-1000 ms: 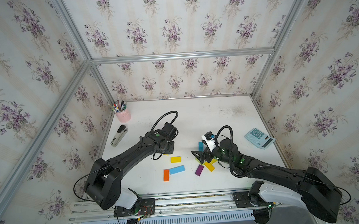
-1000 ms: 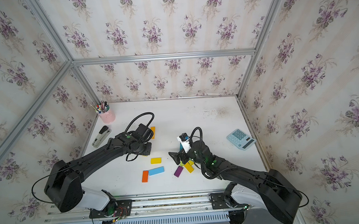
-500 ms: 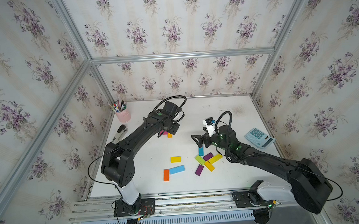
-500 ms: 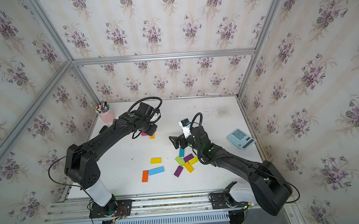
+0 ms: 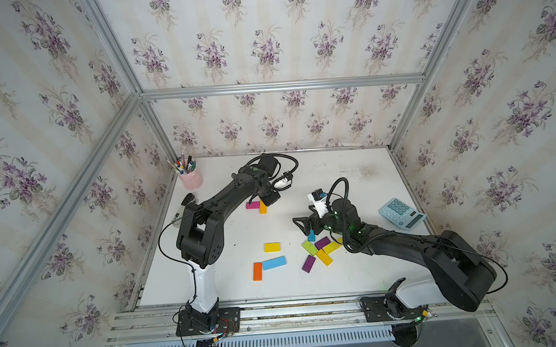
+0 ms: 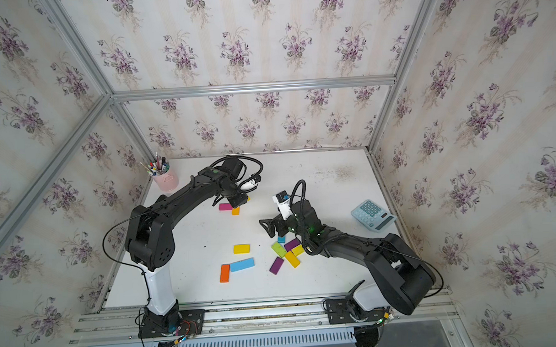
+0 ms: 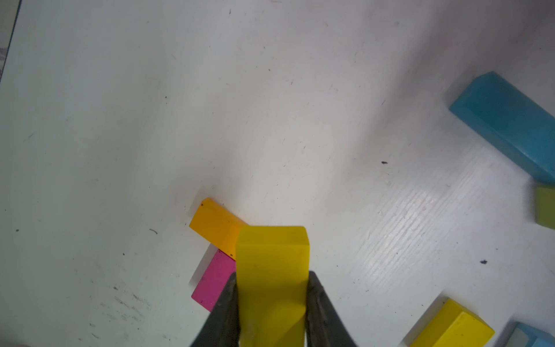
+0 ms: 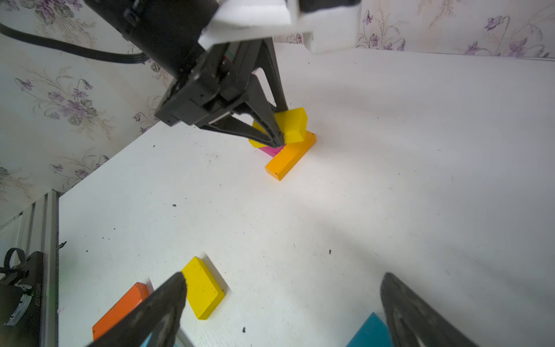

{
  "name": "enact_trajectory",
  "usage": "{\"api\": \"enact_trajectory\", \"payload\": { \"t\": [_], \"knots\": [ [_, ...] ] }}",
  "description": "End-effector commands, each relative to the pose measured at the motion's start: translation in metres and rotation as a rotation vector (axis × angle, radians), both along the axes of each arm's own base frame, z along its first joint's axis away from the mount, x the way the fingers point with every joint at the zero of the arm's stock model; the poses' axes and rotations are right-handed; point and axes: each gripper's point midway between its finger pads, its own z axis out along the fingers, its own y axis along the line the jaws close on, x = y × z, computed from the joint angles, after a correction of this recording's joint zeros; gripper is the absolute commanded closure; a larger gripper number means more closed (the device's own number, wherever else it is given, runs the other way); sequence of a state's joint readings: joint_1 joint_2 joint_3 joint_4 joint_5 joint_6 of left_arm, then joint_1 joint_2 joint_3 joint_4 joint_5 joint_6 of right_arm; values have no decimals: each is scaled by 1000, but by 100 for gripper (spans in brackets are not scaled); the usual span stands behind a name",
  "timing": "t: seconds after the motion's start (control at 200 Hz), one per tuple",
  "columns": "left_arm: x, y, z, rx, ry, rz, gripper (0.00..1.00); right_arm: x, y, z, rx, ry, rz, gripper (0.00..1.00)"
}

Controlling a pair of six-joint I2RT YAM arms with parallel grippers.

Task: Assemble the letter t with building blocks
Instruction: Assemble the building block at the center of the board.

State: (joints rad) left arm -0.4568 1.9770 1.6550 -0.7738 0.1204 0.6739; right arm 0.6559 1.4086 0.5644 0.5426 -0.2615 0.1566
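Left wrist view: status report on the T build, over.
Left gripper shut on yellow block, over magenta block and orange block. Right gripper open, empty, near loose pile. Nothing blocking.

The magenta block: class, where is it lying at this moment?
In both top views the magenta block lies flat toward the far side of the table, left of centre. It is beside the orange-yellow block, below the left gripper holding a yellow block.

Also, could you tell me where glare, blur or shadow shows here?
Left wrist view: glare streaks the table beside the held yellow block, whose near end is soft. Right wrist view: the open right claw is blurred at the lens, shadow crossing the table. Both top views: even light.
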Motion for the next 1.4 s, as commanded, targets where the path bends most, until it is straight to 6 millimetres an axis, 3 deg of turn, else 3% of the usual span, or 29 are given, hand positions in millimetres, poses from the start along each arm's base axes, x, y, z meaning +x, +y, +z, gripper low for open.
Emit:
{"api": "enact_trajectory", "payload": {
  "t": [0.0,0.355,0.719,1.394],
  "knots": [
    [7,-12,0,7,-58,-177,80,0,5,14,42,-44,24,0],
    [17,-13,-33,115,-42,-412,79,0,3,12,28,-45,20,0],
    [20,-16,-61,114,29,-459,79,1,5,7,22,-34,25,0],
    [16,-9,-83,119,82,-487,79,2,7,1,10,-23,29,0]
  ]
}}
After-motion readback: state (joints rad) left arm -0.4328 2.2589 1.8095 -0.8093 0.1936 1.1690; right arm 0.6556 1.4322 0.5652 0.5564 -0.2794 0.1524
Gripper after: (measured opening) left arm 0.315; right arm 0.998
